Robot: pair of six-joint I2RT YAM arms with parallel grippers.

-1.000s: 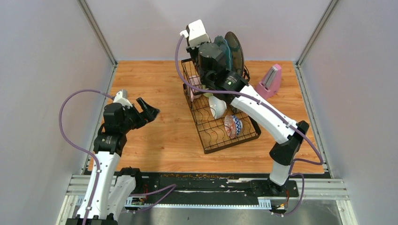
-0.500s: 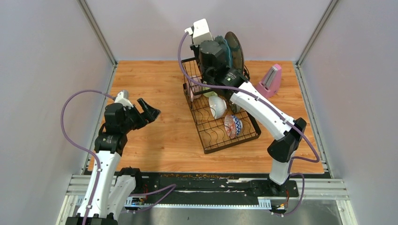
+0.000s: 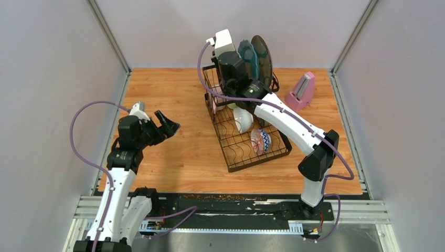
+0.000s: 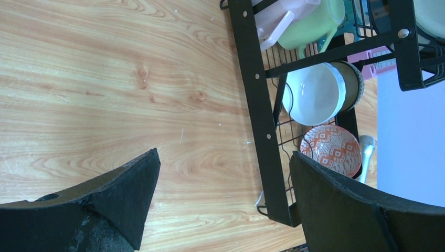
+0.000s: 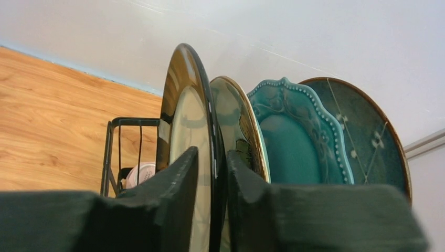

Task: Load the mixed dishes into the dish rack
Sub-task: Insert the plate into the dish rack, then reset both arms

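- The left gripper (image 3: 169, 121) hangs above the wooden table (image 3: 173, 94), well to the left of the dish rack (image 4: 251, 79). Its jaws are spread wide and hold and touch nothing.
- Inside the rack's left wall, toward its far end, are a pink mug (image 4: 273, 23) and a pale-green mug (image 4: 309, 23).
- In the rack's low tray a white bowl (image 4: 312, 94) and a patterned bowl (image 4: 333, 149) stand on edge. The patterned one is closer to the rack's near end.
- The right gripper (image 5: 212, 157) is at the top of the rack's far end. Its fingers straddle the rim of an upright dark plate (image 5: 183, 105), one on each face and nearly together. I cannot tell whether they pinch it or only flank it.
- Beside that plate stand a gold-rimmed plate (image 5: 236, 115), a teal scalloped plate (image 5: 288, 136) and a dark blue-green plate (image 5: 362, 131).
- A pink metronome (image 3: 303, 90) stands right of the rack, apart from it.
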